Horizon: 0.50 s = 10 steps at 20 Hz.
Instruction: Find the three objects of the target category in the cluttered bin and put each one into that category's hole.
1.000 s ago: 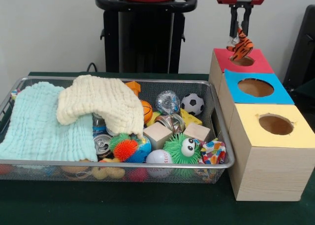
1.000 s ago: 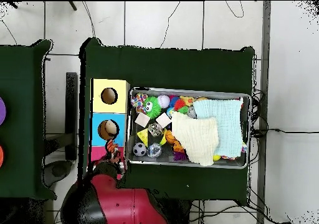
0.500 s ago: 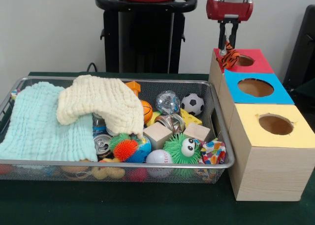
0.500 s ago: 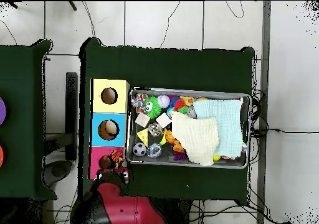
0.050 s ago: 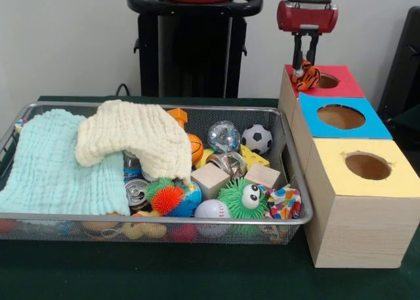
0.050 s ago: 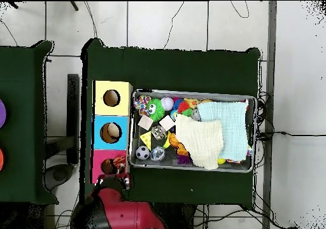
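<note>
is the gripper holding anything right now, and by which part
The gripper holds an orange-and-black striped tiger toy by its top, at the edge of the red-topped box's hole.

A gripper (image 5: 306, 58) is seen above the red box (image 5: 341, 85), its fingers closed on a tiger toy (image 5: 306, 77) at the hole's left rim. Blue (image 5: 367, 125) and yellow (image 5: 394, 182) boxes are lined up nearer. A mesh bin (image 5: 289, 149) is filled with toys and two cloths.
</note>
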### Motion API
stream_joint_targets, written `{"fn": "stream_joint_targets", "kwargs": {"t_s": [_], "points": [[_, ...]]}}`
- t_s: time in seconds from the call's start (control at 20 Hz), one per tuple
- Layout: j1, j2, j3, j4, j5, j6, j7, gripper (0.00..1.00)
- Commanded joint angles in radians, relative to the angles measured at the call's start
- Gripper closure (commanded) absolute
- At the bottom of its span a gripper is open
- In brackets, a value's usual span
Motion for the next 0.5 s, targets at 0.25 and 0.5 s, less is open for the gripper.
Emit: {"fn": "stream_joint_targets", "kwargs": {"t_s": [0.25,0.5], "points": [[0.035,-0.012,0.065,0.050,0.123,0.059,0.299,1.00],[0.029,-0.001,0.087,0.067,0.126,0.037,0.310,1.00]]}}
